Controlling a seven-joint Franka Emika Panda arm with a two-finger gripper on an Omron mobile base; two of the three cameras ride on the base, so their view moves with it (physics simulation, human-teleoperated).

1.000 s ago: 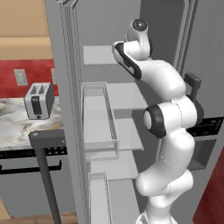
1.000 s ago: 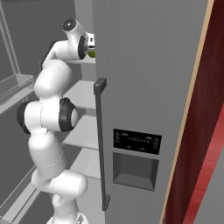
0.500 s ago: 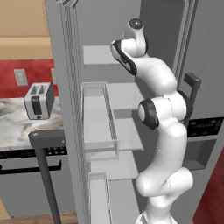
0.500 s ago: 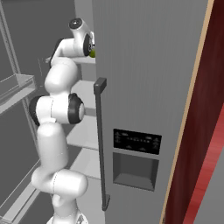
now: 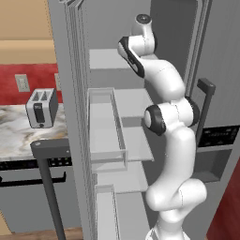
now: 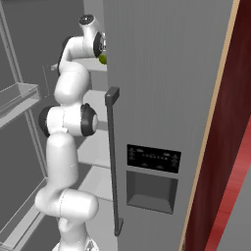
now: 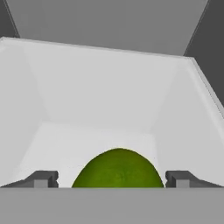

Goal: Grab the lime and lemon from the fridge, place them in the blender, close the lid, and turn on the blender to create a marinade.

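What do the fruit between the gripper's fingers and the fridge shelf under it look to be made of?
The fruit, lime or lemon by its yellow-green colour, has a smooth, faintly glossy rind with soft shading. The fridge shelf looks like pale matte plastic: flat, even grey-white, no reflections. Both are rendered, so this is only appearance.

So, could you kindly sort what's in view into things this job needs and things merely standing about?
Job:
- fridge
- green citrus fruit, lime or lemon unclear, between the open fingers

Bystanders:
- toaster
- marble counter

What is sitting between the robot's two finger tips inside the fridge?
In the hand view, a green fruit sits between the open gripper's tips, a small gap each side. Lime or lemon is unclear.
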